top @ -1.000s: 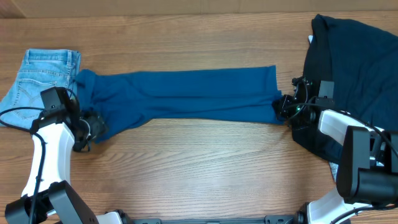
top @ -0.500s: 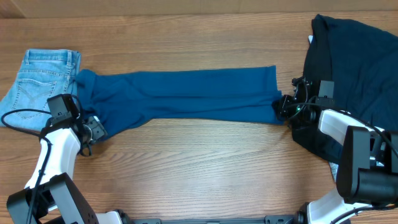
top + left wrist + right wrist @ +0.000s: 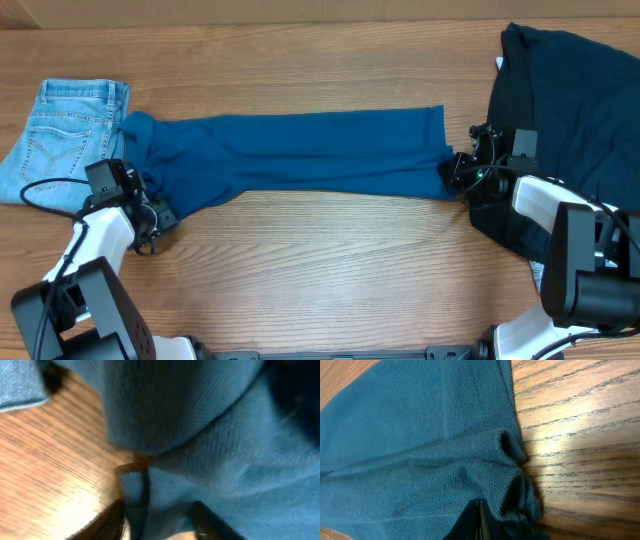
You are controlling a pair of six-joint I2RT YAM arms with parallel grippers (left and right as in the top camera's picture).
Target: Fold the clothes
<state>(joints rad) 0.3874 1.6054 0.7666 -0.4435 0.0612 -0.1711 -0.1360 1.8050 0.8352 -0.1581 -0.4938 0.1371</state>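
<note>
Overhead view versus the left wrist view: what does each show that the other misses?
Only overhead: the whole blue top stretched out, the jeans at its left, the navy garment at right, the right end effector at the top's right end. Only left wrist: the left end effector, its fingers either side of a fold in the top's edge; a pinch isn't confirmed. Both: blue top, wooden table.

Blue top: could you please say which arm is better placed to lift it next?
Right, probably: the right pincer is shut on the top's corner; the left pincer stands open around a fold.
</note>
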